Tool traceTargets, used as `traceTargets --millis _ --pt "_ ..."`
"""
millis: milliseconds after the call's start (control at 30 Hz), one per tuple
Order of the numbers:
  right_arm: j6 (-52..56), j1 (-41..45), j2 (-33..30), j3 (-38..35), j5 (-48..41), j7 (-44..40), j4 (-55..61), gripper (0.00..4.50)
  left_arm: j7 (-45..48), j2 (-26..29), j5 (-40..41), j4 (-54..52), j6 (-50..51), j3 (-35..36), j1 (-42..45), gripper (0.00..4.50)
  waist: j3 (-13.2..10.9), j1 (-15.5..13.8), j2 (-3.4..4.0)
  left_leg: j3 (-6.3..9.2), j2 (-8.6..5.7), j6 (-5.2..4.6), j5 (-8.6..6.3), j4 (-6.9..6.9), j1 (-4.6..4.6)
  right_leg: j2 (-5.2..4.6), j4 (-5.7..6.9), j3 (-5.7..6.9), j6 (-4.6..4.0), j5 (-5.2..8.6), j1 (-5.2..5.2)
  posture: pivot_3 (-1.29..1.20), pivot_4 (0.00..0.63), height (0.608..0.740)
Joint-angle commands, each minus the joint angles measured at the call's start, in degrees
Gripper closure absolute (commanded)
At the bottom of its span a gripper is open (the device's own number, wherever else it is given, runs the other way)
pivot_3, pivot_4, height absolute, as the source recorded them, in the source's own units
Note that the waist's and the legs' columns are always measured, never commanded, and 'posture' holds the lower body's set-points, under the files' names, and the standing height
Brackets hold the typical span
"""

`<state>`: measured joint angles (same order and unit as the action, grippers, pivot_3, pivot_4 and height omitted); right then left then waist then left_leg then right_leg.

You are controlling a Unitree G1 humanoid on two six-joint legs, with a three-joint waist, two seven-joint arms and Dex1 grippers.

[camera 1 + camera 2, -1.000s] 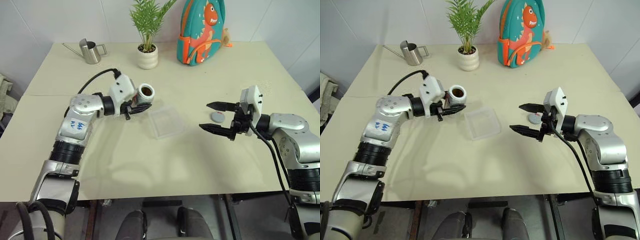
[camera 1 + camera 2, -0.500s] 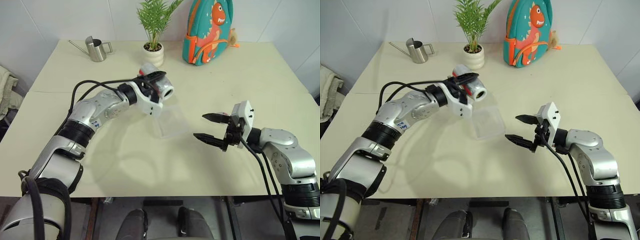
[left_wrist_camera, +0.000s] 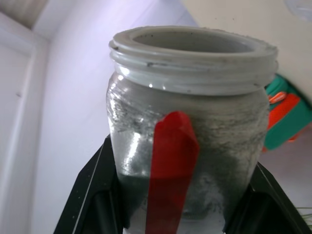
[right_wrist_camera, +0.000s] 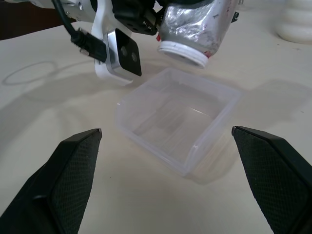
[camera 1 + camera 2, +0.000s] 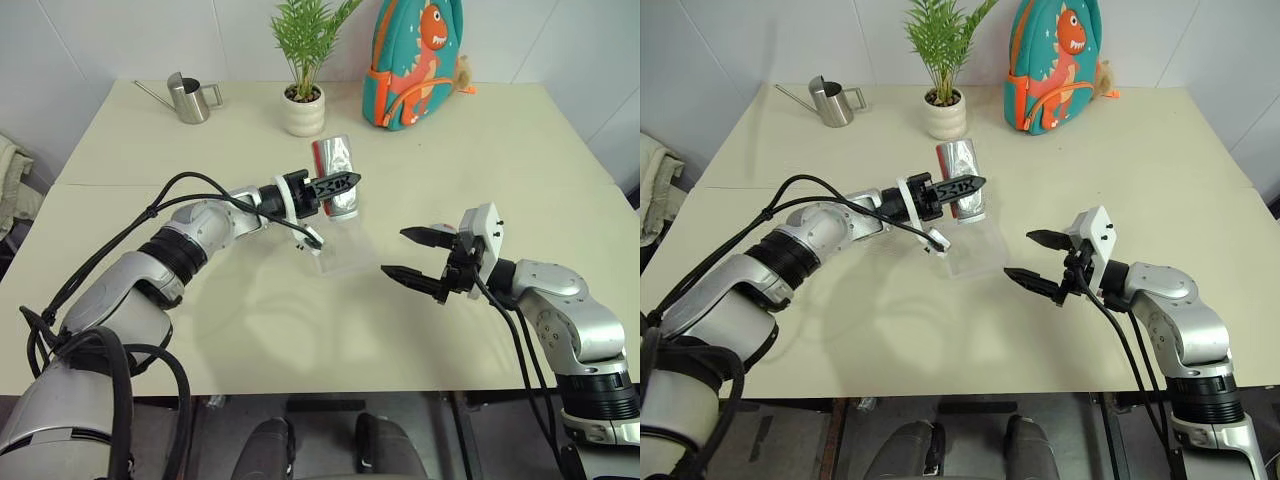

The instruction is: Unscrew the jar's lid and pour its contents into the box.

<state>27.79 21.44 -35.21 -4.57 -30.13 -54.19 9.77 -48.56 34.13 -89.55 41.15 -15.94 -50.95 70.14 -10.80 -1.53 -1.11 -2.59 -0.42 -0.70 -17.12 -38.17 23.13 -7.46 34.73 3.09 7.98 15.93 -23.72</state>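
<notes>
My left gripper (image 5: 346, 184) is shut on the jar (image 5: 331, 157), a silvery jar with a red stripe (image 3: 171, 161) and no cap on it. It holds the jar tipped mouth-down just above the far side of the box (image 5: 350, 257). The open mouth (image 4: 184, 52) hangs over the clear box (image 4: 214, 124), whose floor looks bare. I cannot make out the contents. The lid is on the table, partly hidden behind my right gripper's far finger. My right gripper (image 5: 393, 252) is open and level, right of the box, its fingers (image 4: 73, 161) wide apart with nothing between them.
A steel watering can (image 5: 190, 98), a white plant pot (image 5: 304, 110) and a teal dinosaur backpack (image 5: 420, 60) stand along the back of the beige table (image 5: 250, 330). A black cable loops from my left forearm over the table.
My left wrist has rolled, turning the jar from mouth up to mouth down, and carried it right over the box. The right gripper has stayed open and nearly still.
</notes>
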Motion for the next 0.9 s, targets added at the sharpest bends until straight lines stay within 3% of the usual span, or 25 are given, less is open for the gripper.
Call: traceTargets --millis 33,333,500,567,700,800,900 --pt "-0.1 -0.1 0.4 -0.7 -1.2 0.3 1.9 0.01 -2.5 1.3 -2.7 -1.9 3.1 -0.6 1.8 2.57 0.0 0.1 0.00 0.00 0.00 0.00 0.00 0.00 0.00 0.00 0.00 0.00 0.00 0.00 0.00 0.00 0.150 0.740" --pt "-0.4 0.6 1.5 0.1 -0.9 0.1 0.6 0.01 -3.9 3.3 -4.8 -2.9 0.7 -2.0 3.7 2.57 0.0 0.0 0.00 0.00 0.00 0.00 0.00 -0.05 0.00 -0.01 0.05 0.00 0.00 0.00 0.00 0.00 0.150 0.740" --pt "-0.8 0.8 2.0 0.4 -0.7 0.1 -0.1 0.01 -1.6 5.4 1.7 -3.9 -6.0 1.3 3.1 2.57 0.0 0.0 0.00 0.00 0.01 0.00 0.00 -0.07 0.00 -0.03 0.06 -0.01 0.00 0.00 -0.01 0.00 0.150 0.740" --pt "-0.8 0.6 2.1 0.5 -0.7 0.1 0.0 0.01 1.9 6.1 9.4 -2.9 -13.0 4.3 2.3 2.57 0.0 0.1 0.00 0.00 0.08 0.00 0.00 -0.09 0.00 -0.04 0.09 -0.01 0.00 0.00 -0.01 0.00 0.150 0.740" --pt "-1.0 0.5 2.0 0.7 -0.7 -0.1 -0.3 0.01 20.1 6.6 37.8 0.7 -28.3 15.3 -2.2 2.57 0.0 0.2 0.00 -0.01 0.21 0.01 0.00 -0.15 -0.02 -0.16 0.15 -0.02 0.00 0.00 -0.02 0.00 0.150 0.740" --pt "-1.9 0.7 1.9 0.9 -0.1 -0.8 -1.3 0.01 48.4 4.4 72.2 -4.1 -16.4 30.1 -11.7 2.57 0.0 0.5 0.03 -0.08 0.21 0.01 0.01 -0.26 -0.08 -0.18 0.27 -0.02 0.00 0.00 -0.01 0.00 0.150 0.740" --pt "-3.6 1.2 1.5 1.2 0.6 -1.8 -2.5 0.01 62.7 2.8 90.4 -12.9 0.9 40.8 -18.3 2.57 0.0 1.3 0.02 -0.02 0.31 0.01 0.00 -0.64 0.02 -0.13 0.42 0.07 -0.02 -0.01 0.00 0.00 0.150 0.740"
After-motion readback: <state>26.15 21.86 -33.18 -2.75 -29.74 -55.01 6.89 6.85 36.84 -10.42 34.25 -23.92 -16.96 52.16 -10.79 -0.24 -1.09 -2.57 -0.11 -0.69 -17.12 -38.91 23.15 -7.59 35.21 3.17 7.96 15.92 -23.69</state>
